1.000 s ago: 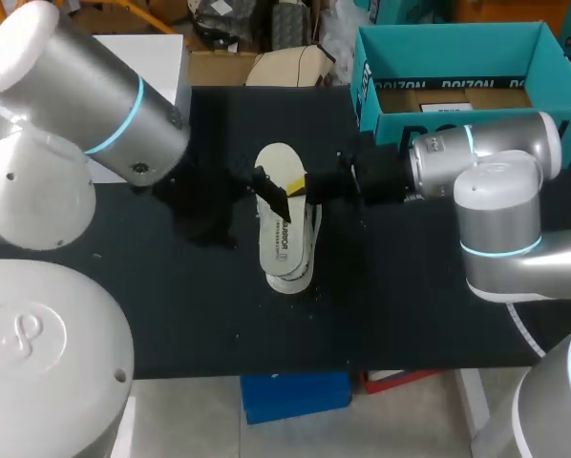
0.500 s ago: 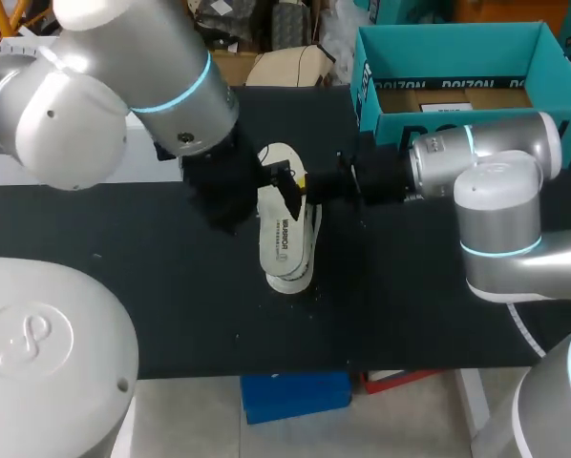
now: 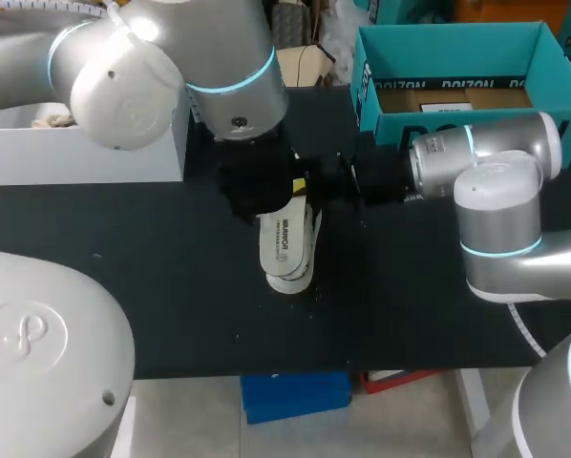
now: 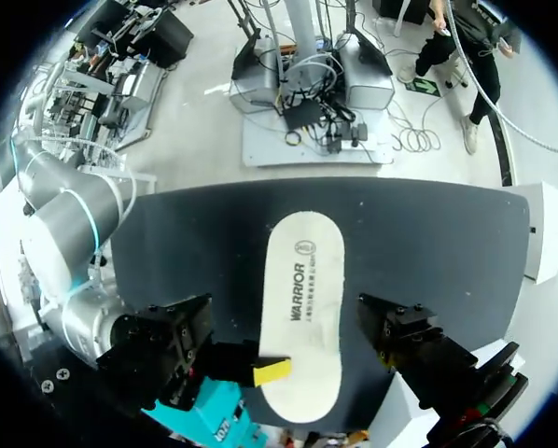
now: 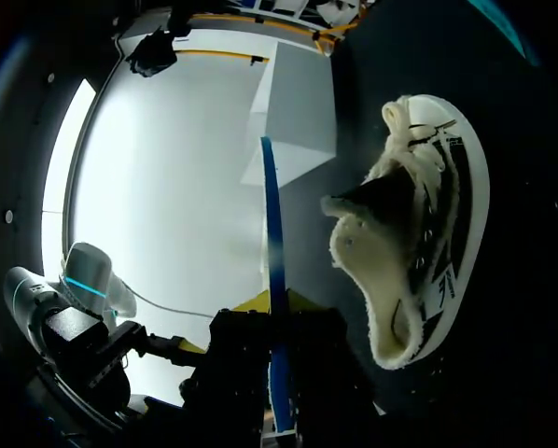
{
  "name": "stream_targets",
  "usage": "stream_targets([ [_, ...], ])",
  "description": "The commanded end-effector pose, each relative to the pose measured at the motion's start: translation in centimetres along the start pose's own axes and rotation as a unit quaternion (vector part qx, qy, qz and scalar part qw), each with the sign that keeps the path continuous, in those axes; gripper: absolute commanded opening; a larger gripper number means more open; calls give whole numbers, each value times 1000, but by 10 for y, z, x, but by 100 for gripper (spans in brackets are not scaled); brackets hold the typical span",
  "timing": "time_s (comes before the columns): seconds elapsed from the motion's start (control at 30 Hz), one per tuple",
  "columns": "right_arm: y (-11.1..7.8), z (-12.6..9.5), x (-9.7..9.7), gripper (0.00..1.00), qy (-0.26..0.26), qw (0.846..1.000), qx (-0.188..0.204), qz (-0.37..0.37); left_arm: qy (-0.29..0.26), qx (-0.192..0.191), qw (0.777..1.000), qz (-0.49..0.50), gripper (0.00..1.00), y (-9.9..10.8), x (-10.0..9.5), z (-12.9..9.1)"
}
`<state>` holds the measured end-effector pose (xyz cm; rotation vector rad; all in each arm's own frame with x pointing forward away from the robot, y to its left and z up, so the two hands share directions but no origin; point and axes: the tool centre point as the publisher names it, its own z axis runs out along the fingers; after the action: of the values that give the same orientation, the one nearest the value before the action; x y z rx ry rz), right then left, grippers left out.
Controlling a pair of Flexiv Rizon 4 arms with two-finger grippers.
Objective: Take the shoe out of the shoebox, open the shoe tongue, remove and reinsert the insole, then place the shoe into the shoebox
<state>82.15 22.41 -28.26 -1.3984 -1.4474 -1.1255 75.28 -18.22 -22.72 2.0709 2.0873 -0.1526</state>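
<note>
Head view — OPERATOR: State item locations.
TECHNICIAN: The white flat foam insole [image 3: 284, 246] sits at the centre of the black table [image 3: 171, 305], long axis running 12 to 6 o'clock. It covers most of the white low-cut shoe [image 3: 291, 283], which shows only along the insole's 3 and 6 o'clock edges. The teal open cardboard shoebox [image 3: 457, 52] stands at 1 o'clock on the table, well apart from the shoe.
OPERATOR: Arms?
TECHNICIAN: The right gripper [image 3: 309, 183] meets the insole's 12 o'clock end from 3 o'clock. The left gripper [image 3: 259, 186] hangs over that same end, and it is fully open.

Left wrist view — OPERATOR: Confirm contact.
TECHNICIAN: The insole lies printed face up. One yellow fingertip [image 4: 272, 371] of the right gripper touches its edge.

Right wrist view — OPERATOR: Pincer state?
TECHNICIAN: Pinching the insole. It shows edge-on as a thin blue line between both yellow tips. The shoe, fleece-lined, lies on the table at 2 o'clock from the gripper.
</note>
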Motion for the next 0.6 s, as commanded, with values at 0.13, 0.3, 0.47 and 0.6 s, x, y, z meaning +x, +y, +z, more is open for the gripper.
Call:
stream_targets([
  [0.13,0,1,0,0,-1,1000,-1,0,74,3,997,1,100,13,-10,3],
  [0.3,0,1,0,0,-1,1000,-1,0,71,0,997,2,100,27,-9,-2],
  [0.47,0,1,0,0,-1,1000,-1,0,68,-5,998,4,100,45,-7,-7],
  [0.6,0,1,0,0,-1,1000,-1,0,63,-9,998,5,100,62,-2,-10],
])
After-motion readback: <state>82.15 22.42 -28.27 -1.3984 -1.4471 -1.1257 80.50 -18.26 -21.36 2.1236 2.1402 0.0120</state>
